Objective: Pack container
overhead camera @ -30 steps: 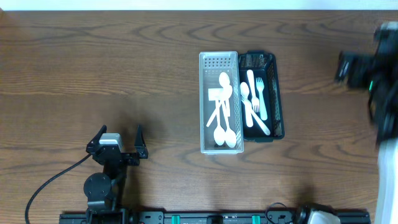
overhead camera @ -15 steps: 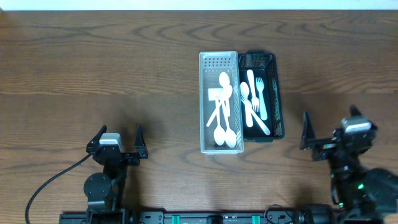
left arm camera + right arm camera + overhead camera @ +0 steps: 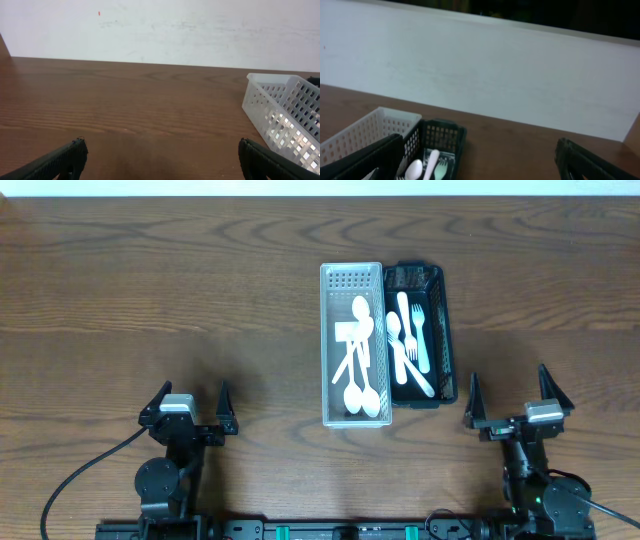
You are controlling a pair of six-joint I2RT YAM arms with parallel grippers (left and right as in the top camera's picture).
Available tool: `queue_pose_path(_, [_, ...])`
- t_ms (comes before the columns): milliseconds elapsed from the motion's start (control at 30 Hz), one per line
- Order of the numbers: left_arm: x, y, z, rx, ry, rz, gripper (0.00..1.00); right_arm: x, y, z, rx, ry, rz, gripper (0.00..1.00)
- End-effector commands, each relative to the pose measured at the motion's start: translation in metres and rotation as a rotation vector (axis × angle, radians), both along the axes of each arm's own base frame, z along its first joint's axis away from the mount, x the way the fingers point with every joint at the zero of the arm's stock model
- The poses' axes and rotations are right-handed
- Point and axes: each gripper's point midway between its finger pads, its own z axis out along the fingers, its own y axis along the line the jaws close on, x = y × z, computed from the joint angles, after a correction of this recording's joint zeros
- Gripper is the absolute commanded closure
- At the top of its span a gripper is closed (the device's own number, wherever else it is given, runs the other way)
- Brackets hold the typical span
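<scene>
Overhead and wrist views of the worktop (image 3: 150,280) with both arms at the near edge.

Left claw (image 3: 192,398): fingers spread wide apart, holding nothing and touching nothing. In its wrist view the two dark fingertips (image 3: 55,161) sit at the lower corners with bare wood between them.

Right claw (image 3: 508,392): fingers likewise spread wide, empty, above bare wood. Its own view shows one fingertip (image 3: 362,159) low at each side.

White basket (image 3: 351,280): a long perforated tray lying ahead of the left claw and well to its right, and ahead of the right claw to its left. It is apart from both. White spoons (image 3: 362,395) lie crossed inside it, their bowls split between the far end and the near end. One corner of this basket shows at the right margin of the left wrist view.

Black basket (image 3: 440,290): a shorter meshed tray set flush against the white basket's side facing the right claw, so it is the nearer of the two to that claw. It holds white forks (image 3: 415,330) and at least one spoon, lying roughly lengthwise.

A dark cable (image 3: 80,470) curves off the left claw. A pale wall (image 3: 160,30) closes the far side of the worktop in both wrist views.
</scene>
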Motion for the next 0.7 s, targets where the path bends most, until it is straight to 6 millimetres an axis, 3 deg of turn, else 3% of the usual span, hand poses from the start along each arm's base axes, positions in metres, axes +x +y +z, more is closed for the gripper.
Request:
queue_pose_path(0, [0.000,0.002,-0.017,-0.005,0.039,0.012,0.02,0.003,0.003,-0.012,0.042,0.005,0.018,0.01])
queue_pose_path(467, [0.000,0.002,-0.017,-0.005,0.039,0.013,0.02,0.010,0.009,-0.077,0.038,0.190,0.050,0.01])
queue_pose_path(667, [0.000,0.002,-0.017,-0.005,0.039,0.012,0.02,0.010,0.009,-0.079,0.038,0.200,0.049,0.01])
